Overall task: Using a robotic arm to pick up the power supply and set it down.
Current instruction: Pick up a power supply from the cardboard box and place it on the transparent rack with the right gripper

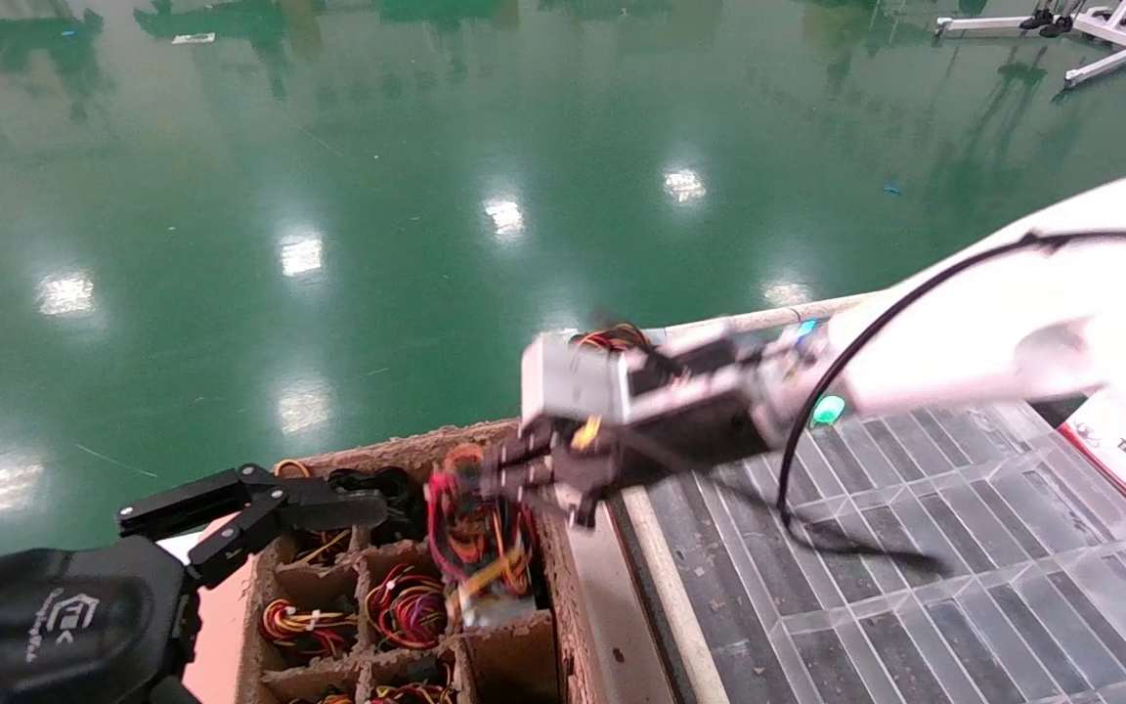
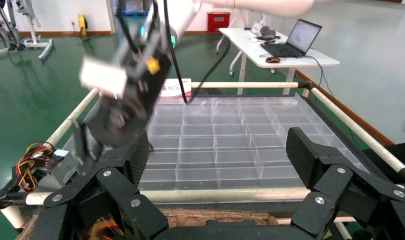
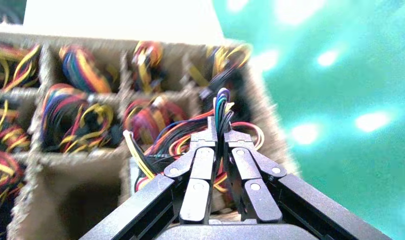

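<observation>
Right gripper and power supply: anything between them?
Nothing but the wires: right gripper is shut on the power supply wire bundle, seen in the right wrist view.

We see our left gripper point(image 2: 218, 170) close in the foreground, its two black fingers point(image 2: 313, 157) spread wide apart with nothing between them. Past them lies a clear plastic tray point(image 2: 230, 145) split into many compartments, framed by pale rails point(image 2: 240, 85). At about ten o'clock the robotic arm point(image 2: 135, 75) reaches down, blurred. At nine o'clock the power supply point(image 2: 58, 167) shows as a grey box with red and yellow wires point(image 2: 30, 160). At one o'clock a white table point(image 2: 290, 57) carries an open laptop point(image 2: 295, 37).
</observation>
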